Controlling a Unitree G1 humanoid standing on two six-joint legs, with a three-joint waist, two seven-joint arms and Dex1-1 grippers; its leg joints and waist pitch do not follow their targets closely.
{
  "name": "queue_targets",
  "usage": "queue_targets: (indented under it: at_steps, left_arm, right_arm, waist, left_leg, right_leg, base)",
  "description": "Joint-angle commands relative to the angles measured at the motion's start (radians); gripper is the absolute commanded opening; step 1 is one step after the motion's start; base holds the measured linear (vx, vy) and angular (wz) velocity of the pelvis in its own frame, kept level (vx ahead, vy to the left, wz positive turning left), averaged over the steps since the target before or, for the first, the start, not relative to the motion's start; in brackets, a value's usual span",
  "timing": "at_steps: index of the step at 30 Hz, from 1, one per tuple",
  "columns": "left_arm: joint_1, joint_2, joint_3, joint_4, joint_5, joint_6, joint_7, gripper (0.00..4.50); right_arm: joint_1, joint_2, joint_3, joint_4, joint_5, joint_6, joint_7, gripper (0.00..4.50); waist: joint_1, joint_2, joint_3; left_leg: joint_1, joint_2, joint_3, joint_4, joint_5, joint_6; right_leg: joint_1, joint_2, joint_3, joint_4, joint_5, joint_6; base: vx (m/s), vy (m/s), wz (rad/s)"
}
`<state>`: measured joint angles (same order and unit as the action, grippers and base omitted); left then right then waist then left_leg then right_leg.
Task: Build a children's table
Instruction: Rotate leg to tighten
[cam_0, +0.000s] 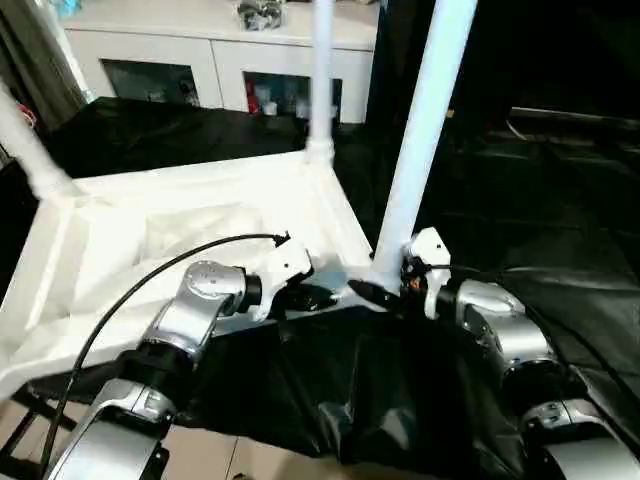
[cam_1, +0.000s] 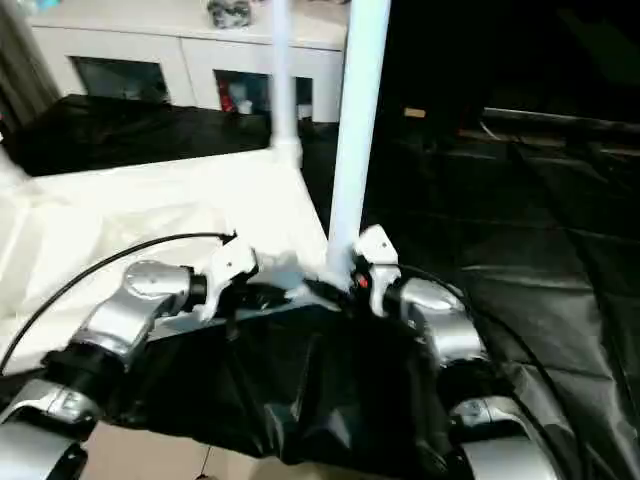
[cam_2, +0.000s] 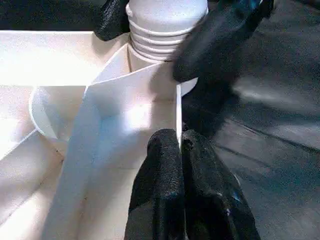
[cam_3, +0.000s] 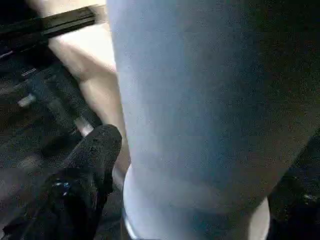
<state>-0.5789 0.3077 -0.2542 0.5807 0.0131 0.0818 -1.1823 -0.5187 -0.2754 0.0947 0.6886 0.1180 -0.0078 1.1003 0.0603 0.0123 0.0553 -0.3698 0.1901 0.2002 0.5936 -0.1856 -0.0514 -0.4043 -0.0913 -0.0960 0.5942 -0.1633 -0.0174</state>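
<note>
The white tabletop (cam_0: 120, 215) lies upside down, ribbed side up, on a black-draped surface. A tall white leg (cam_0: 420, 130) stands in its near right corner socket, the threaded base (cam_2: 165, 25) showing just above the socket. My right gripper (cam_0: 385, 290) is shut around that base, one black finger (cam_2: 220, 45) on each side. My left gripper (cam_2: 180, 165) is shut on the tabletop's thin rim wall (cam_2: 177, 107) just beside that corner. A second leg (cam_0: 321, 70) stands in the far right corner. A third (cam_0: 25, 145) leans at the far left corner.
A white cabinet with glass doors (cam_0: 230, 70) stands behind the work. Black cloth (cam_0: 330, 390) covers the support and hangs over its near edge. A black cable (cam_0: 150, 275) arcs over my left forearm. Dark floor lies to the right.
</note>
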Motion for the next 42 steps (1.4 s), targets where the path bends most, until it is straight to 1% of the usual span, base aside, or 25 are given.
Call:
queue_targets:
  at_steps: [1,5,7,8,11,14,17,20,22,23,24,25,26,27,28,29,31,32,34,36,37,38,39,41,42]
  left_arm:
    - [-0.007,0.0,-0.014,-0.058,-0.03,-0.018,-0.042,0.0]
    - [-0.002,0.012,-0.016,-0.072,-0.039,-0.006,-0.066,0.0]
    - [0.004,0.021,-0.02,-0.085,-0.044,0.004,-0.086,0.0]
    - [0.004,0.021,-0.02,-0.087,-0.044,0.005,-0.088,0.0]
    - [0.011,0.022,-0.023,-0.096,-0.048,0.01,-0.091,0.0]
    - [0.017,0.012,-0.022,-0.1,-0.052,0.016,-0.078,0.0]
    - [0.013,-0.005,-0.016,-0.09,-0.044,0.016,-0.044,0.0]
    - [-0.013,-0.047,-0.001,-0.044,-0.024,0.01,0.048,0.0]
    - [-0.031,-0.073,0.007,-0.02,-0.013,0.011,0.101,0.0]
    - [-0.036,-0.081,0.009,-0.014,-0.01,0.012,0.116,0.0]
    - [-0.058,-0.111,0.015,0.014,0.004,0.008,0.18,0.0]
    - [-0.074,-0.131,0.017,0.034,0.013,0.008,0.218,0.0]
    - [-0.079,-0.136,0.017,0.039,0.015,0.008,0.228,0.0]
    - [-0.079,-0.136,0.017,0.039,0.015,0.008,0.228,0.0]
    - [-0.084,-0.142,0.016,0.045,0.018,0.008,0.237,0.0]
    - [-0.111,-0.173,0.021,0.077,0.031,0.019,0.308,0.0]
    - [-0.135,-0.209,0.026,0.104,0.039,0.024,0.368,0.0]
    - [-0.14,-0.216,0.027,0.111,0.041,0.024,0.38,0.0]
    - [-0.146,-0.238,0.027,0.12,0.045,0.023,0.393,0.0]
    - [-0.148,-0.246,0.025,0.126,0.048,0.017,0.393,0.0]
    - [-0.147,-0.247,0.023,0.126,0.048,0.013,0.388,0.0]
    - [-0.144,-0.244,0.02,0.123,0.048,0.011,0.381,0.0]
    - [-0.133,-0.232,0.015,0.111,0.046,0.002,0.356,0.0]
    - [-0.126,-0.223,0.014,0.103,0.042,0.0,0.341,0.0]
    - [-0.117,-0.209,0.009,0.094,0.034,-0.011,0.31,0.0]
  right_arm:
    - [0.018,-0.001,0.075,-0.05,0.016,0.03,0.123,3.74]
    - [0.032,-0.025,0.098,-0.078,0.015,0.051,0.18,3.74]
    - [0.041,-0.04,0.114,-0.097,0.012,0.072,0.219,3.6]
    - [0.042,-0.041,0.115,-0.098,0.011,0.073,0.222,3.6]
    - [0.047,-0.04,0.114,-0.112,0.017,0.082,0.22,3.29]
    - [0.052,-0.025,0.107,-0.121,0.025,0.091,0.199,3.22]
    - [0.053,-0.007,0.095,-0.114,0.021,0.085,0.158,2.87]
    - [0.039,0.041,0.059,-0.07,-0.004,0.061,0.01,2.75]
    - [0.027,0.071,0.038,-0.035,-0.026,0.035,-0.092,2.72]
    - [0.023,0.08,0.033,-0.025,-0.03,0.031,-0.12,2.72]
    - [0.005,0.113,0.013,0.013,-0.047,0.045,-0.237,2.72]
    - [-0.007,0.134,0.001,0.037,-0.056,0.042,-0.308,2.72]
    - [-0.009,0.14,-0.002,0.043,-0.057,0.041,-0.324,2.72]
    - [-0.009,0.14,-0.002,0.043,-0.057,0.041,-0.324,2.72]
    - [-0.012,0.148,-0.007,0.048,-0.056,0.037,-0.341,2.72]
    - [-0.035,0.184,-0.032,0.087,-0.063,0.058,-0.463,2.72]
    - [-0.066,0.226,-0.06,0.135,-0.065,0.081,-0.593,2.72]
    - [-0.073,0.236,-0.067,0.145,-0.066,0.084,-0.615,2.72]
    - [-0.087,0.27,-0.065,0.158,-0.068,0.067,-0.621,2.72]
    - [-0.097,0.283,-0.061,0.169,-0.075,0.041,-0.629,2.72]
    - [-0.104,0.285,-0.062,0.176,-0.073,0.029,-0.629,3.26]
    - [-0.108,0.283,-0.066,0.179,-0.067,0.026,-0.621,3.4]
    - [-0.113,0.274,-0.075,0.175,-0.048,0.033,-0.576,3.4]
    - [-0.112,0.267,-0.074,0.168,-0.042,0.033,-0.55,3.77]
    - [-0.112,0.251,-0.062,0.165,-0.058,0.016,-0.54,3.77]
  waist:
    - [0.003,-0.004,-0.069]
    - [0.005,-0.002,-0.067]
    - [0.006,-0.003,-0.066]
    - [0.006,-0.003,-0.066]
    - [0.007,-0.003,-0.068]
    - [0.007,-0.002,-0.068]
    - [0.007,-0.004,-0.067]
    - [0.002,-0.004,-0.065]
    - [-0.006,-0.005,-0.063]
    - [-0.007,-0.005,-0.063]
    - [-0.011,-0.004,-0.059]
    - [-0.013,-0.005,-0.061]
    - [-0.015,-0.005,-0.061]
    - [-0.016,-0.005,-0.061]
    - [-0.017,-0.007,-0.062]
    - [-0.017,-0.003,-0.063]
    - [-0.024,-0.002,-0.064]
    - [-0.025,-0.002,-0.065]
    - [-0.024,-0.003,-0.068]
    - [-0.023,-0.004,-0.07]
    - [-0.023,-0.003,-0.071]
    - [-0.022,-0.003,-0.071]
    - [-0.022,-0.008,-0.071]
    - [-0.021,-0.004,-0.07]
    - [-0.021,-0.004,-0.069]
  left_leg:
    - [0.012,0.052,-0.019,-0.068,-0.22,0.078]
    - [0.015,0.053,-0.02,-0.071,-0.237,0.065]
    - [0.016,0.054,-0.021,-0.072,-0.244,0.056]
    - [0.016,0.054,-0.022,-0.072,-0.245,0.054]
    - [0.015,0.053,-0.022,-0.071,-0.234,0.052]
    - [0.015,0.053,-0.022,-0.071,-0.231,0.052]
    - [0.015,0.052,-0.022,-0.071,-0.234,0.049]
    - [0.016,0.049,-0.024,-0.073,-0.255,0.035]
    - [0.021,0.047,-0.028,-0.073,-0.283,0.016]
    - [0.02,0.046,-0.027,-0.073,-0.284,0.016]
    - [0.022,0.046,-0.028,-0.074,-0.294,0.011]
    - [0.025,0.043,-0.03,-0.073,-0.307,0.005]
    - [0.023,0.043,-0.029,-0.074,-0.304,0.005]
    - [0.022,0.043,-0.03,-0.074,-0.304,0.004]
    - [0.02,0.043,-0.029,-0.073,-0.302,0.017]
    - [0.022,0.045,-0.03,-0.073,-0.297,0.016]
    - [0.022,0.043,-0.03,-0.075,-0.291,0.003]
    - [0.021,0.042,-0.03,-0.074,-0.289,0.002]
    - [0.015,0.044,-0.028,-0.073,-0.268,0.018]
    - [0.014,0.043,-0.026,-0.071,-0.249,0.028]
    - [0.011,0.04,-0.024,-0.069,-0.227,0.042]
    - [0.012,0.041,-0.023,-0.068,-0.222,0.046]
    - [0.01,0.041,-0.023,-0.068,-0.215,0.056]
    - [0.009,0.044,-0.024,-0.069,-0.214,0.062]
    - [0.012,0.044,-0.024,-0.07,-0.221,0.061]
  right_leg:
    - [0.053,-0.065,0.055,-0.068,-0.25,-0.239]
    - [0.048,-0.065,0.055,-0.07,-0.279,-0.236]
    - [0.048,-0.066,0.056,-0.071,-0.296,-0.231]
    - [0.048,-0.066,0.056,-0.072,-0.299,-0.23]
    - [0.049,-0.068,0.056,-0.07,-0.29,-0.229]
    - [0.048,-0.067,0.056,-0.071,-0.284,-0.231]
    - [0.048,-0.067,0.056,-0.072,-0.292,-0.227]
    - [0.046,-0.068,0.055,-0.078,-0.334,-0.215]
    - [0.043,-0.071,0.054,-0.087,-0.408,-0.193]
    - [0.042,-0.071,0.054,-0.09,-0.416,-0.188]
    - [0.038,-0.069,0.054,-0.094,-0.438,-0.179]
    - [0.04,-0.07,0.051,-0.095,-0.462,-0.171]
    - [0.039,-0.069,0.051,-0.096,-0.465,-0.166]
    - [0.04,-0.07,0.051,-0.096,-0.465,-0.164]
    - [0.041,-0.07,0.052,-0.099,-0.462,-0.157]
    - [0.039,-0.07,0.053,-0.097,-0.45,-0.16]
    - [0.037,-0.067,0.052,-0.094,-0.427,-0.171]
    - [0.038,-0.067,0.051,-0.092,-0.418,-0.175]
    - [0.045,-0.068,0.054,-0.086,-0.347,-0.19]
    - [0.045,-0.068,0.055,-0.082,-0.306,-0.201]
    - [0.049,-0.067,0.054,-0.078,-0.275,-0.214]
    - [0.049,-0.068,0.054,-0.077,-0.268,-0.216]
    - [0.051,-0.068,0.054,-0.076,-0.259,-0.22]
    - [0.052,-0.068,0.053,-0.075,-0.26,-0.222]
    - [0.05,-0.067,0.053,-0.076,-0.266,-0.223]
  base:
    - [0.0,0.0,0.0]
    - [0.0,0.0,0.0]
    - [0.0,0.0,0.0]
    - [0.0,0.0,0.0]
    - [0.0,0.0,0.0]
    - [0.0,0.0,0.0]
    - [0.0,0.0,0.0]
    - [0.0,0.0,0.0]
    - [0.0,0.0,0.0]
    - [0.0,0.0,0.0]
    - [0.0,0.0,0.0]
    - [0.0,0.0,0.0]
    - [0.0,0.0,0.0]
    - [0.0,0.0,0.0]
    - [0.0,0.0,0.0]
    - [0.0,0.0,0.0]
    - [0.0,0.0,0.0]
    - [0.0,0.0,0.0]
    - [0.0,0.0,0.0]
    - [0.0,0.0,0.0]
    - [0.0,0.0,0.0]
    - [0.0,0.0,0.0]
    - [0.0,0.0,0.0]
    - [0.0,0.0,0.0]
    - [0.0,0.0,0.0]
